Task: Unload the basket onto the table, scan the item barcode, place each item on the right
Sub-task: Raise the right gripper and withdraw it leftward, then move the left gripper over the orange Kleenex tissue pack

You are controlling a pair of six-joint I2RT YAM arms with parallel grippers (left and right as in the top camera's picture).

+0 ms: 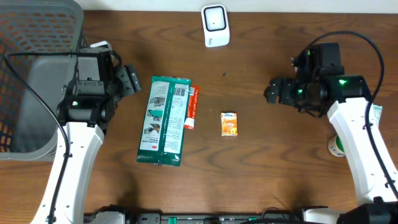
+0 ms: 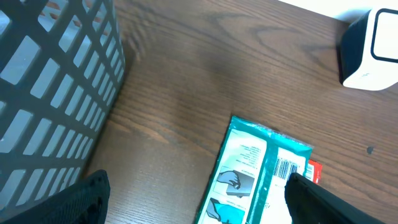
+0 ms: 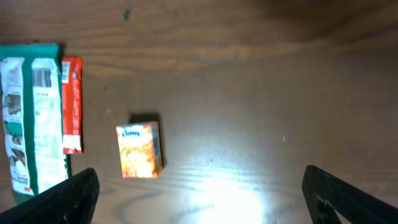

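Looking down from overhead, we are seeing three items lying on the brown bench (image 1: 273, 174), none of them held. The green pack (image 1: 164, 120) is lying flat just left of the frame's centre, its long side running top to bottom. The red packet (image 1: 192, 107) is lying along the upper part of the pack's right edge, touching it or nearly so. The orange box (image 1: 229, 124) is sitting apart from both, a little right of centre. The scanner (image 1: 215, 25) is standing at the top edge of the frame, well apart from the items.

We are finding the left pincer (image 1: 130, 79) wide, its jaws gaping with nothing between them. It is hovering near the pack's upper left corner, close to the grey basket (image 1: 37, 37) filling the upper left of the frame. In the left wrist view we are seeing its dark fingers (image 2: 68, 202) at the bottom corners, with the pack's top end and its barcode (image 2: 286, 168) showing between them.

We are finding the right pincer (image 1: 273, 91) wide and empty too. It is hanging at the right of the overhead frame, pointing toward the centre and well apart from the box. In the right wrist view its fingers (image 3: 68, 199) are sitting at the bottom corners, with the box left of centre. A green-and-white tub (image 1: 337, 147) is peeking out beside the right arm.
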